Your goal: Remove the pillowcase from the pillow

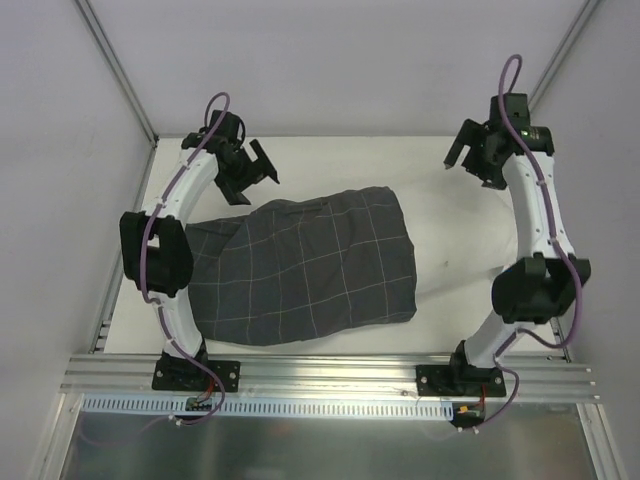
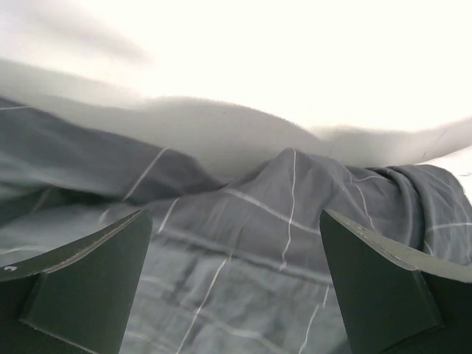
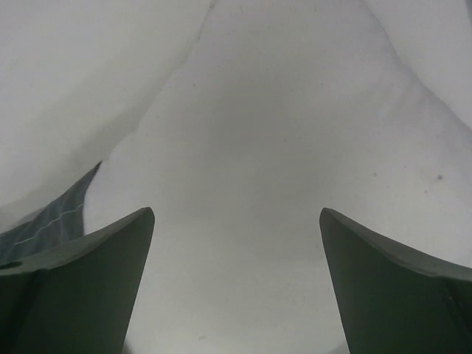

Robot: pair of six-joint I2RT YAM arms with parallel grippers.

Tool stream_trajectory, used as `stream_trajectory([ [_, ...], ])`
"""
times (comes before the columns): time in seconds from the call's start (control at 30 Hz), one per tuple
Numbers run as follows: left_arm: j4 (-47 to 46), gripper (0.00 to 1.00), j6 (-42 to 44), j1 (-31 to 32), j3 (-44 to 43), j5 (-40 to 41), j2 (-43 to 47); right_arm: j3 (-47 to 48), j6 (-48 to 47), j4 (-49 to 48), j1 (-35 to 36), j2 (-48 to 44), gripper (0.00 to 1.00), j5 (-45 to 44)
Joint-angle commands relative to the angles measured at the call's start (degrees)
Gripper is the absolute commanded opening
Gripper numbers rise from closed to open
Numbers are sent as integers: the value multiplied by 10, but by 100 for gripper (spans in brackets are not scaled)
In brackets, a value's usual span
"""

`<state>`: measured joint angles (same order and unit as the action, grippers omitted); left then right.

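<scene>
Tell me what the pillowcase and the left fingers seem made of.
The pillowcase looks like soft woven cloth, matte dark grey with thin light grid lines; it slumps in creases. The left fingers look rigid, matte dark, probably plastic: flat faces, crisp edges, faint scuffs.

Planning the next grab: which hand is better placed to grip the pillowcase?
Probably left. The left hand hovers open at the far edge of the pillowcase, and fabric fills about the lower half of its wrist view. The right hand, also open, is off to the side over the table.
</scene>
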<state>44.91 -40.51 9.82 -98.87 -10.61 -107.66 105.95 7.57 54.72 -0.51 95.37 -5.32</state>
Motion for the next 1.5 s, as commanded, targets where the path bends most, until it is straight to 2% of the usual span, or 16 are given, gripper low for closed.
stream_trajectory([
  [0.0,7,99,-23,19,-16,-34,-32,32,-13,67,4,69,99,-7],
  [0.1,8,99,-17,37,-10,-43,-75,15,-6,44,21,130,100,1],
  [0.17,8,99,-15,44,-5,-56,-101,7,-4,34,24,168,96,14],
  [0.27,8,97,2,56,7,-66,-102,-14,-4,20,24,169,70,20],
  [0.3,8,87,14,60,11,-77,-99,-42,-2,9,23,158,57,14],
  [0.33,8,72,19,61,14,-83,-93,-56,5,-11,19,147,30,8],
  [0.37,7,24,24,62,17,-85,-77,-68,9,-19,16,134,19,8],
  [0.4,8,0,30,61,26,-85,-65,-84,16,-25,10,115,11,13],
  [0.43,8,0,32,62,34,-78,-52,-88,28,-33,2,106,1,18],
  [0.57,9,0,26,53,94,-9,61,-124,57,-57,-40,55,1,28],
  [0.67,9,0,24,18,133,6,136,-160,88,-81,-78,6,1,43],
  [0.83,13,0,44,-94,168,-20,233,-183,113,-119,-144,-55,1,132],
  [1.1,57,0,96,-275,137,-88,279,-178,142,-110,-213,-133,1,159],
  [1.17,69,0,106,-298,121,-95,282,-179,147,-112,-221,-156,1,158],
  [1.47,74,0,108,-319,118,-98,276,-219,148,-114,-263,-221,1,129],
])
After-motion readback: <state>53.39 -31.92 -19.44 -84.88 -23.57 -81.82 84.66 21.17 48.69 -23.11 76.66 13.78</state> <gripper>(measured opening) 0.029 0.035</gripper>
